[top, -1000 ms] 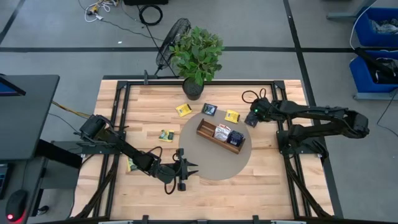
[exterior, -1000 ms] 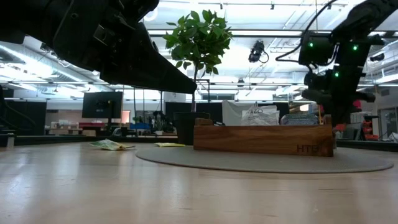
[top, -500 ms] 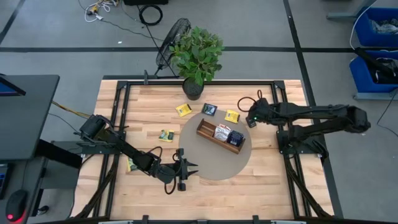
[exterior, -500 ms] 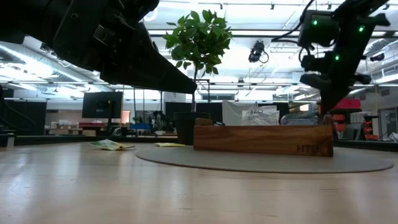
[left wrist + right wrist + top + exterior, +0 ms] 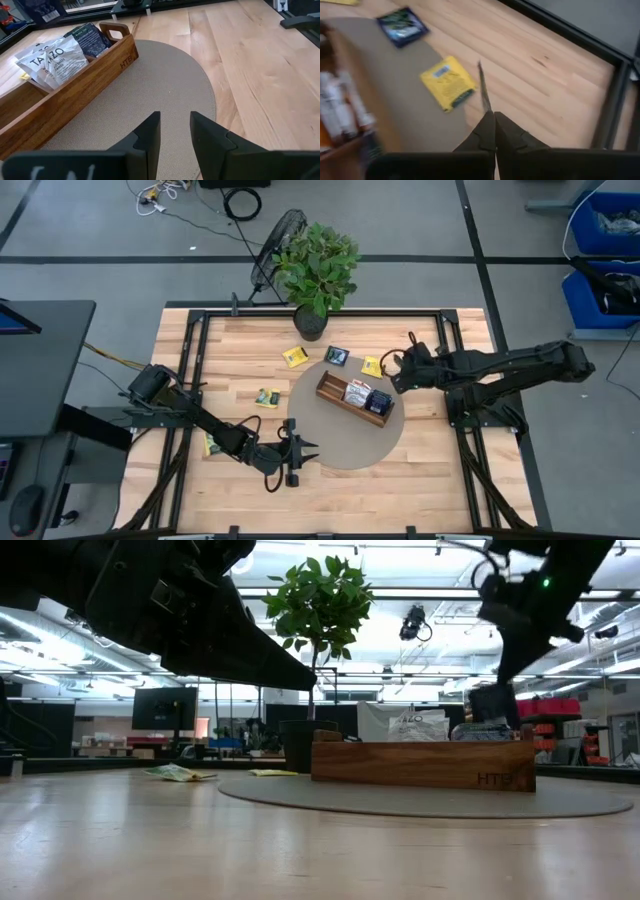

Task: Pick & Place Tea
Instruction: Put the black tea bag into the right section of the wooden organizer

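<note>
My right gripper (image 5: 390, 375) is shut on a dark tea packet (image 5: 495, 705). It hangs at the mat's far right rim by the right end of the wooden box (image 5: 355, 398), which stands on a round grey mat (image 5: 340, 445) and holds white and dark blue packets. Loose packets lie flat around the box: yellow (image 5: 293, 357), dark blue (image 5: 337, 355), yellow (image 5: 372, 365) and green (image 5: 266, 396). My left gripper (image 5: 175, 125) is open over the mat's near left rim, with nothing between its fingers. My right gripper pinches the dark packet between its two fingers, and the wrist view shows the packet edge-on (image 5: 482, 87), sticking out past the fingertips. The fingers slant downward from the table's right side. The packet hangs clear of the mat and the box.
A potted green plant (image 5: 318, 270) stands at the table's far edge. A black metal frame (image 5: 445, 340) borders the wooden tabletop on all sides. Bare wood lies in front of the mat.
My right gripper has risen and swung toward the table's left, toward the box's right end, rolling somewhat as it went. It has stayed shut on the dark packet, which is carried clear of the table.
</note>
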Controlling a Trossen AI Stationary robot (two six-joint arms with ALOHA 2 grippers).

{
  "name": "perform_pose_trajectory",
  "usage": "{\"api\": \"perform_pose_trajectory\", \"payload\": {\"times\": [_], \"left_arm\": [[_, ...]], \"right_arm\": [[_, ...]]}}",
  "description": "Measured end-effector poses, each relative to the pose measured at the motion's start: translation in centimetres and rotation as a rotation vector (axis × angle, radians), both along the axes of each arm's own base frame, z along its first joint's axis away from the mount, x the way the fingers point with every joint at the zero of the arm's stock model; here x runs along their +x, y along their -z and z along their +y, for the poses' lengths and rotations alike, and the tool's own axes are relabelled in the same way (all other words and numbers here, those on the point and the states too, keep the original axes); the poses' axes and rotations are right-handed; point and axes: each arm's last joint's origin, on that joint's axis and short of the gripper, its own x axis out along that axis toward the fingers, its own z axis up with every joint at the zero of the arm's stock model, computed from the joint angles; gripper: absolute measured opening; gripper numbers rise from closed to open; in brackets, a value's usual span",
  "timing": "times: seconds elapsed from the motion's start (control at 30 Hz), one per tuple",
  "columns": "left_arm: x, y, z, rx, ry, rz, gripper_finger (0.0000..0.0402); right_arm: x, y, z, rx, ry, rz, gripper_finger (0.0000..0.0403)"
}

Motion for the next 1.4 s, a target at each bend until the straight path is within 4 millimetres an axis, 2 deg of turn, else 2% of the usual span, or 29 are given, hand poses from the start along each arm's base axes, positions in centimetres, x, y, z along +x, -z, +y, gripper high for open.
{"api": "perform_pose_trajectory", "payload": {"times": [0.37, 0.7, 1.0, 1.4], "left_arm": [[0.0, 0.0, 0.0, 0.000, 0.000, 0.000, 0.0110], [0.0, 0.0, 0.0, -0.004, -0.002, 0.000, 0.0110], [0.0, 0.0, 0.0, -0.006, -0.002, 0.000, 0.0110], [0.0, 0.0, 0.0, -0.006, -0.003, 0.000, 0.0110]], "right_arm": [[0.4, -2.5, 4.3, -0.037, -0.177, -0.131, 0.0000], [0.9, -2.7, 8.2, -0.004, -0.320, -0.270, 0.0000], [2.1, -1.0, 9.4, -0.023, -0.325, -0.202, 0.0000], [3.4, 2.2, 10.2, -0.001, -0.229, -0.075, 0.0000]]}}
